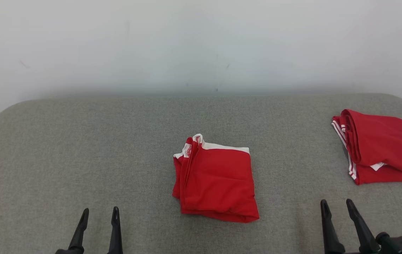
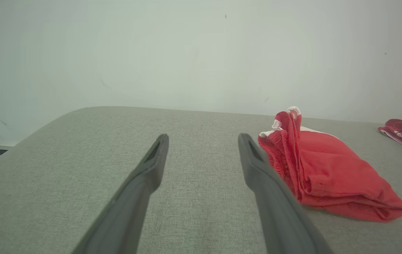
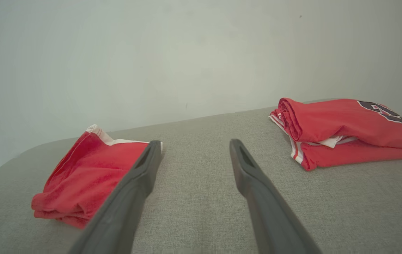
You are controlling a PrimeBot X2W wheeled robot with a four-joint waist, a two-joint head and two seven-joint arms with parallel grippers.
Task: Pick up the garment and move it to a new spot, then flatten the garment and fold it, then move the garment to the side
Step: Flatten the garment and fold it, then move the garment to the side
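1. Grey fabric-covered bench, far edge against a pale wall. Most of the top is bare, so there's plenty of room to slide cloth around.
2. Red jersey with a dark number, folded and sitting at the bench's right edge, partly cut off in the head view. It's well apart from the centre. My read is that this is the "side" stack, parked there to keep the work area free.
3. Red garment with white trim, mid-bench and slightly toward the near edge. It's folded into a compact, roughly square packet, with the layered edges on its left and the white band on the far side. It looks flattened and folded, so the likely step left is moving it to the side.
4. Right hand, near edge toward the right corner. The fingers are moderately apart and hold nothing. It's between the two red pieces and touches neither.
5. Left hand, near edge left of the garment. Its gap is similar and it's empty. In the left wrist view the garment is just beside its right finger, clear of it.
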